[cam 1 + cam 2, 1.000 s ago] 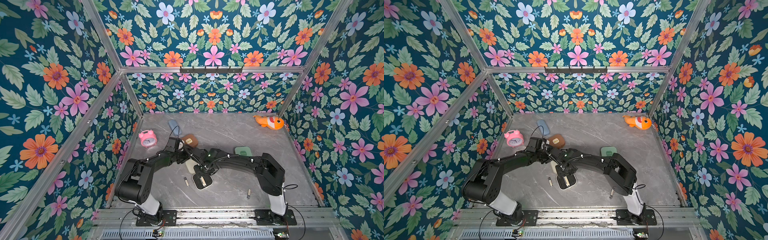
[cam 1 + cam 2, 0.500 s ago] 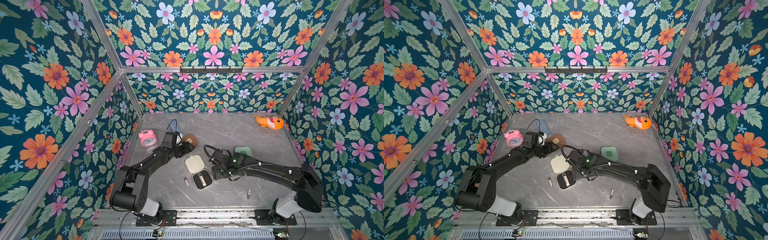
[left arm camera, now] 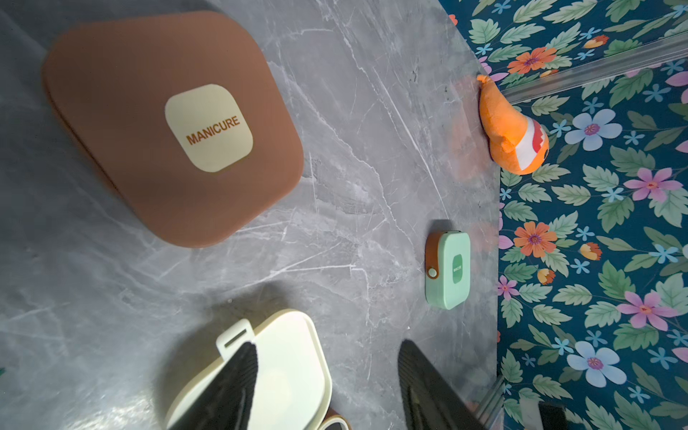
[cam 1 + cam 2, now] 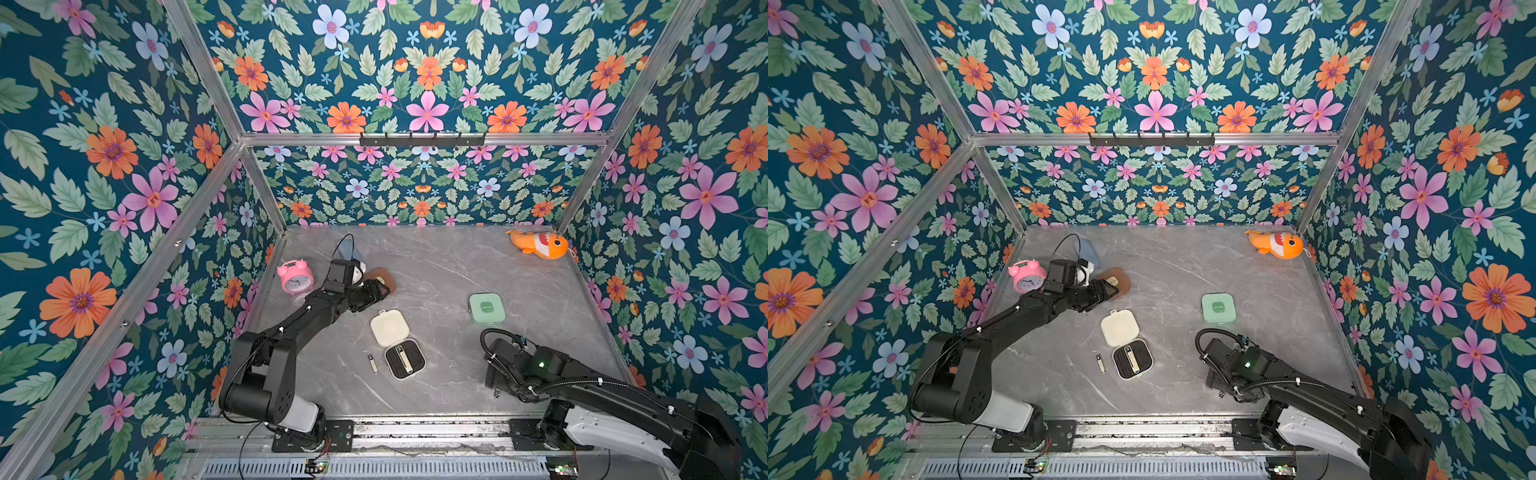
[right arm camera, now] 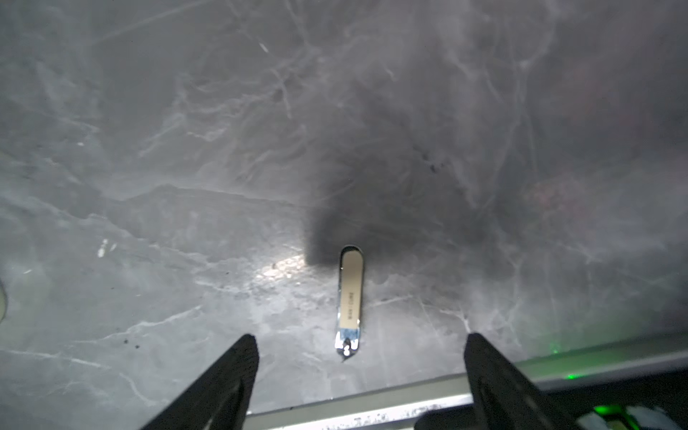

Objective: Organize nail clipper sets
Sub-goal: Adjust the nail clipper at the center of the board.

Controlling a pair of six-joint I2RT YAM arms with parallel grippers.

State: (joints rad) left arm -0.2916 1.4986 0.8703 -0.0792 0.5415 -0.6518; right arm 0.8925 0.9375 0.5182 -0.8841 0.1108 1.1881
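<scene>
Beige clipper lies flat on the worktop, near edge, right side, between our right fingers, wide apart, empty. We should descend straight, pinch across its width. Top views mostly hide it under the arm. Left fingers apart, empty, near brown case.

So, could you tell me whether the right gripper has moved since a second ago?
Yes. In a top view the right gripper has left the open cream case, drawing back rightward toward the front rail.
</scene>
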